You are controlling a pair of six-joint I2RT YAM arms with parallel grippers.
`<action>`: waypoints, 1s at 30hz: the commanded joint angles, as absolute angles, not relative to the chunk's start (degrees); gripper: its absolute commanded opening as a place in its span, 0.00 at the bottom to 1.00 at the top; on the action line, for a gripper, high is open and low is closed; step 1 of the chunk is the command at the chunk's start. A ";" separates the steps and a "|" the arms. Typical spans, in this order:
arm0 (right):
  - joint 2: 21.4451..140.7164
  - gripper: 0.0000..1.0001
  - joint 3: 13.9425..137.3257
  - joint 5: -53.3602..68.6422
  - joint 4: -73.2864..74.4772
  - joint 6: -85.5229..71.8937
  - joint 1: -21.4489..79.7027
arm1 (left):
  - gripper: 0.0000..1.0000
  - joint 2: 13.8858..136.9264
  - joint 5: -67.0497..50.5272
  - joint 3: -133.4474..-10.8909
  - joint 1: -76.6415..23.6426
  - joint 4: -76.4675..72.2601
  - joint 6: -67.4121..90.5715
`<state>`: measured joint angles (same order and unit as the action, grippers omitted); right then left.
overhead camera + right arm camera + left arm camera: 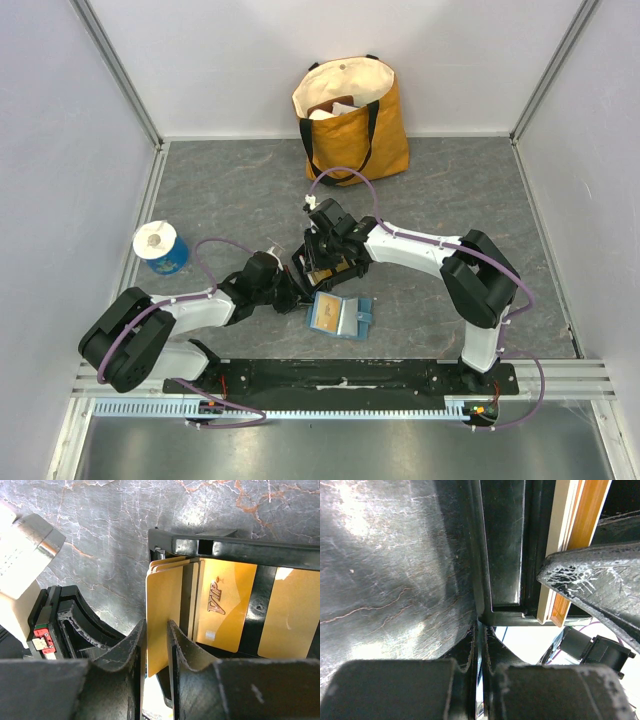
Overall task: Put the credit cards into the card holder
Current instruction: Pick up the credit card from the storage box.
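The black tray (pixel 301 263) sits mid-table with gold credit cards (pixel 325 272) in it. My right gripper (pixel 325 256) hangs over it. In the right wrist view its jaws (pixel 156 625) are astride the lower edge of an upright gold card (pixel 162 592), the front one of a small stack. A gold VIP card (pixel 225 600) and another (pixel 287 615) lie in the tray (pixel 240 545). My left gripper (pixel 297 290) is shut on the tray's near-left corner (pixel 485 615). The teal card holder (pixel 340 314) lies open just in front of the tray, untouched.
A yellow tote bag (pixel 352 115) stands at the back wall. A blue-and-white roll (pixel 160 247) sits at the left. White walls close in three sides. The right gripper's finger (pixel 600 580) crosses the left wrist view beside the card edges (pixel 580 525).
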<state>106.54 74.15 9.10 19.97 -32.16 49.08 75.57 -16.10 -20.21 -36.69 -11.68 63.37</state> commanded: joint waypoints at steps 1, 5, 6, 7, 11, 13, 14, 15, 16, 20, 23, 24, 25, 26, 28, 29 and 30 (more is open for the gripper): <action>104.41 0.24 73.48 11.25 18.11 -32.52 49.04 | 0.02 74.71 -15.03 -19.95 -36.30 -12.39 62.40; 103.80 0.23 73.39 11.25 18.02 -32.52 48.96 | 0.02 74.71 -15.03 -20.04 -36.30 -12.31 62.31; 103.80 0.23 73.39 11.34 18.02 -32.43 48.87 | 0.02 74.62 -15.03 -20.04 -36.39 -12.30 62.23; 103.62 0.23 73.56 11.42 17.93 -32.52 48.87 | 0.02 74.62 -15.03 -20.04 -36.30 -12.22 62.31; 103.18 0.24 73.56 11.69 18.02 -32.34 48.69 | 0.02 74.62 -15.12 -20.04 -36.39 -12.22 62.31; 103.01 0.24 73.39 11.95 17.93 -32.34 48.60 | 0.02 74.71 -15.12 -20.04 -36.30 -12.22 62.23; 103.09 0.24 73.48 12.30 18.02 -32.34 48.60 | 0.02 74.62 -15.03 -20.04 -36.30 -12.22 62.23; 103.10 0.24 73.39 12.57 17.84 -32.34 48.60 | 0.02 74.71 -15.12 -20.04 -36.39 -12.22 62.23; 103.10 0.24 73.39 12.74 17.84 -32.43 48.60 | 0.02 74.71 -15.12 -20.04 -36.39 -12.22 62.23; 103.27 0.24 73.65 13.18 17.75 -32.43 48.69 | 0.02 74.79 -15.12 -20.13 -36.30 -12.22 62.23; 103.18 0.23 73.48 13.10 17.75 -32.43 48.60 | 0.02 74.71 -15.03 -20.04 -36.30 -12.22 62.23; 102.92 0.23 73.39 12.75 17.75 -32.43 48.60 | 0.02 74.62 -15.03 -20.04 -36.39 -12.22 62.23; 102.66 0.23 73.21 12.31 17.75 -32.43 48.60 | 0.02 74.53 -15.03 -19.95 -36.39 -12.13 62.23; 102.31 0.23 73.13 11.70 17.84 -32.43 48.60 | 0.02 74.53 -15.03 -19.95 -36.30 -12.04 62.23; 101.43 0.23 72.95 10.46 17.84 -32.34 48.52 | 0.02 74.09 -14.85 -19.86 -36.47 -11.87 62.23; 101.16 0.23 72.95 10.29 17.84 -32.26 48.52 | 0.02 74.09 -14.77 -19.78 -36.39 -11.69 62.23; 100.99 0.23 73.04 10.37 17.84 -32.17 48.34 | 0.02 73.83 -14.85 -19.69 -36.30 -11.69 62.14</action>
<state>105.01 73.36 10.55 19.05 -32.36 48.53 75.57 -16.10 -20.18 -36.71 -11.62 63.37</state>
